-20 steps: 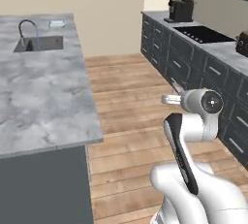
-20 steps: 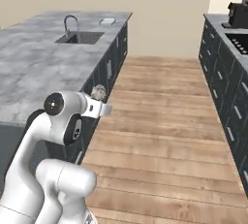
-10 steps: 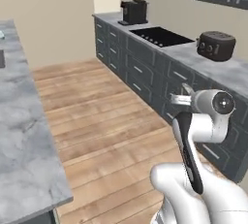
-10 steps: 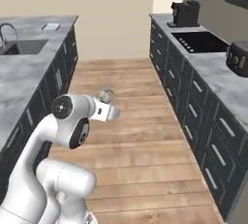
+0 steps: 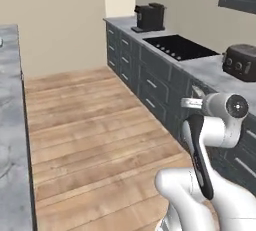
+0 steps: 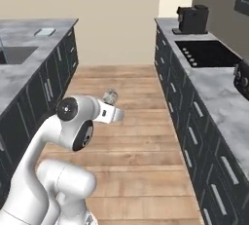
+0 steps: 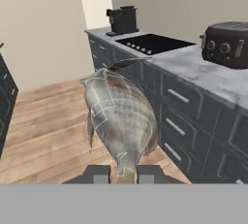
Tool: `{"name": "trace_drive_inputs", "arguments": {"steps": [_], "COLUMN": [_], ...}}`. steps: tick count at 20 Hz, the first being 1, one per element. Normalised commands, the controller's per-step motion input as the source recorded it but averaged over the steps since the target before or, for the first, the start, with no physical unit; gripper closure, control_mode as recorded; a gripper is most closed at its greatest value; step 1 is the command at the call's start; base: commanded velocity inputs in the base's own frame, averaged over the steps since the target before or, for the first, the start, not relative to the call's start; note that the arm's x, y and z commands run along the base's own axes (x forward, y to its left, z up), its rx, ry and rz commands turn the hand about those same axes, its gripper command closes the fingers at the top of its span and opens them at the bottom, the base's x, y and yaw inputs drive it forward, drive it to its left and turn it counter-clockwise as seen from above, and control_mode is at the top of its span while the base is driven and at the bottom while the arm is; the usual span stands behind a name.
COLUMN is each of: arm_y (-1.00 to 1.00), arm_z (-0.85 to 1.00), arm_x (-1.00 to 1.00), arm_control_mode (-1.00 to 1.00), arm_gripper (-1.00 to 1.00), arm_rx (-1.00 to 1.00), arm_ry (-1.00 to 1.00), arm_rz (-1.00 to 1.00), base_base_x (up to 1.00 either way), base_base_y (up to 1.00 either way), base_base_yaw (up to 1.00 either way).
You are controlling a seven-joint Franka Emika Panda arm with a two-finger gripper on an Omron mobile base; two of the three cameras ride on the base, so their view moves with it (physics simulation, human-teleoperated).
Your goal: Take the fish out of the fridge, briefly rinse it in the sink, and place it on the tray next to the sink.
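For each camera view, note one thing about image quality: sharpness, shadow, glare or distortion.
Left base view: flat even light, soft edges, no glare on the hob. Right base view: the fish is a small blurry blob beyond the arm. Hand view: the fish looms large and blocky between the gripper tips; toaster crisp.

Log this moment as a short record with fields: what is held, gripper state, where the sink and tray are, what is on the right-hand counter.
held: fish, tail end between the fingertips, body pointing away from the hand
gripper: gripper shut on the fish, over the wooden floor
sink: sink in the grey island worktop, left in the right base view
tray: tray on the same worktop, beyond the sink
right counter: coffee machine, black hob, toaster
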Motion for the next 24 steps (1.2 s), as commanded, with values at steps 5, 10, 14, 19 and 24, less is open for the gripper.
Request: {"name": "trace_drive_inputs", "arguments": {"steps": [5,10,14,19,24], "arm_y": [0.00,0.00,0.00,0.00,0.00], "arm_z": [0.00,0.00,0.00,0.00,0.00], "arm_x": [0.00,0.00,0.00,0.00,0.00], "arm_control_mode": [1.00,1.00,1.00,1.00,1.00], "arm_gripper": [1.00,1.00,1.00,1.00,1.00], "arm_rx": [0.00,0.00,0.00,0.00,0.00], "arm_ry": [0.00,0.00,0.00,0.00,0.00], "arm_rz": [0.00,0.00,0.00,0.00,0.00], "base_base_x": [1.00,1.00,1.00,0.99,0.94], "base_base_y": [-0.01,0.02,0.00,-0.01,-0.06], "base_base_yaw": [0.34,0.26,0.35,0.46,0.42]}}
